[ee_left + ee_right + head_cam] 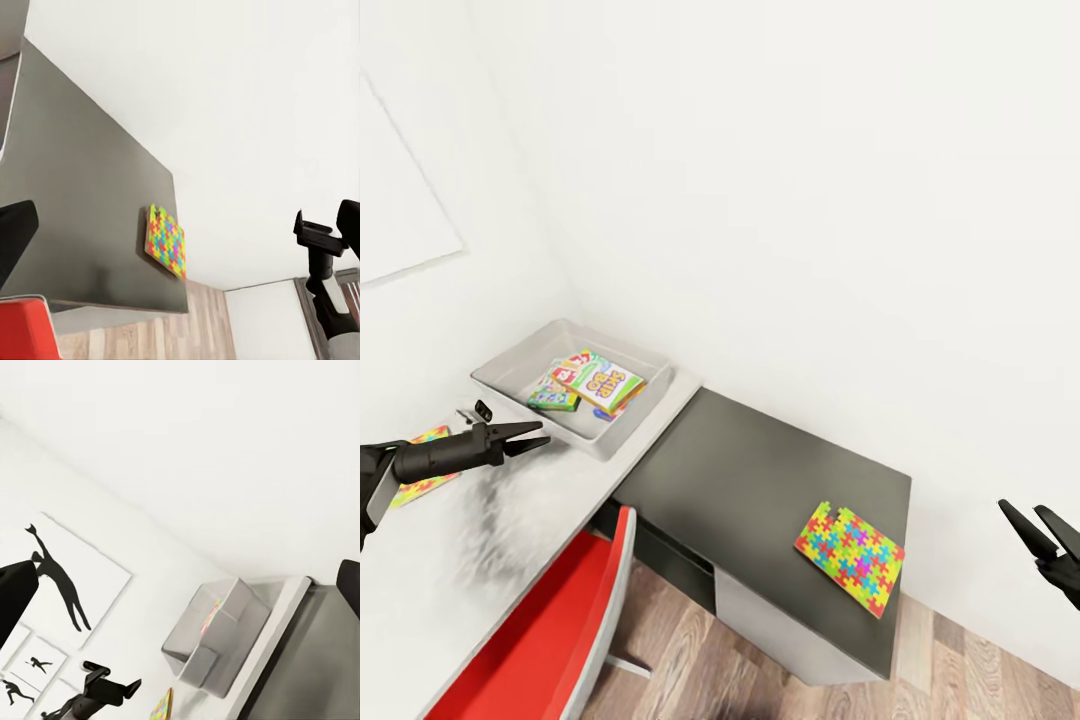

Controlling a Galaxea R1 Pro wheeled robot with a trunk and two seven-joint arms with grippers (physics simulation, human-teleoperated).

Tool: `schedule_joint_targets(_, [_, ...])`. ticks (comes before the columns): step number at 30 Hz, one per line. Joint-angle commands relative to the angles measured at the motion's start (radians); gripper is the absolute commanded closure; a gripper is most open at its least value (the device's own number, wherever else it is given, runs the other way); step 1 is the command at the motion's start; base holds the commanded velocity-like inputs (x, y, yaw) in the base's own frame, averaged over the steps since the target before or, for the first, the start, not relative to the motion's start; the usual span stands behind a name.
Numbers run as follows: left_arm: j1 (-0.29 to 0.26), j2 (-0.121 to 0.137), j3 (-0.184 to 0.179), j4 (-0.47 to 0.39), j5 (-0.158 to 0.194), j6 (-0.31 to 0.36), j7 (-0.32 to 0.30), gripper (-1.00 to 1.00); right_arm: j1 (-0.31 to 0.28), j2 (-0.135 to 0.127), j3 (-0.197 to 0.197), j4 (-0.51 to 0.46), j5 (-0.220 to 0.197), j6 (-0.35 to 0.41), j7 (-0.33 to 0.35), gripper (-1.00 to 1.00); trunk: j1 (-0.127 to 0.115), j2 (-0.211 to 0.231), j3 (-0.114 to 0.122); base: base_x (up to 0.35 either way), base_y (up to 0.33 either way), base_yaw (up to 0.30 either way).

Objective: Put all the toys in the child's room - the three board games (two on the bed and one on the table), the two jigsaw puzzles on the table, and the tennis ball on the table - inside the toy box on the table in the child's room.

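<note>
Item: jigsaw puzzle (850, 558), a thin, roughly square sheet of bright interlocking pieces. Location: flat on the lower dark grey section of the table (760, 480), toward its outer front corner, well apart from the toy box (510, 365).

Handling, as judged: light and stiff enough to lift as one sheet, yet thin and lying flush, so there is little edge to pinch. Best hold is likely across an edge near the table's rim, one finger under and one over, perhaps after sliding the sheet partly off the edge. A hard squeeze may flex it or part the pieces.

Relative to grippers: the right gripper (1042, 532) hangs beyond the table's end, near the puzzle but off to its side and not touching it; its fingers stand spread and carry nothing. The left gripper (528, 438) hovers over the pale desk top just in front of the toy box, far from this puzzle; its jaws are spread wide open and grip nothing.

Item: second jigsaw puzzle (422, 470), on the pale desk top beside and partly behind the left arm, not held.

Item: toy box, light grey bin at the wall end of the desk top; holds board games (595, 382), flat boxes with printed covers.

Also present: red chair (550, 630) tucked under the desk.
</note>
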Motion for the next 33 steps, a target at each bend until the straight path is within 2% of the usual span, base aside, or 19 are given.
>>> schedule_joint_targets(1, [-0.001, 0.001, 0.000, 0.000, 0.000, 0.011, -0.004, -1.00, -0.001, 0.000, 0.000, 0.000, -0.003, 0.006, 0.000, -1.00, 0.000, -0.002, 0.000, -0.086, 0.000, -0.052])
schedule_joint_targets(25, [0.000, 0.004, -0.002, -0.001, -0.002, 0.009, -0.004, -1.00, -0.001, 0.006, 0.000, -0.001, -0.002, 0.005, -0.004, -1.00, 0.000, -0.002, 0.039, -0.007, 0.000, -0.004])
schedule_joint_targets(33, [-0.001, 0.004, -0.002, -0.001, -0.002, 0.009, -0.004, -1.00, -0.001, 0.006, -0.001, -0.001, -0.002, 0.005, -0.006, -1.00, 0.000, -0.002, 0.042, 0.000, 0.000, 0.000])
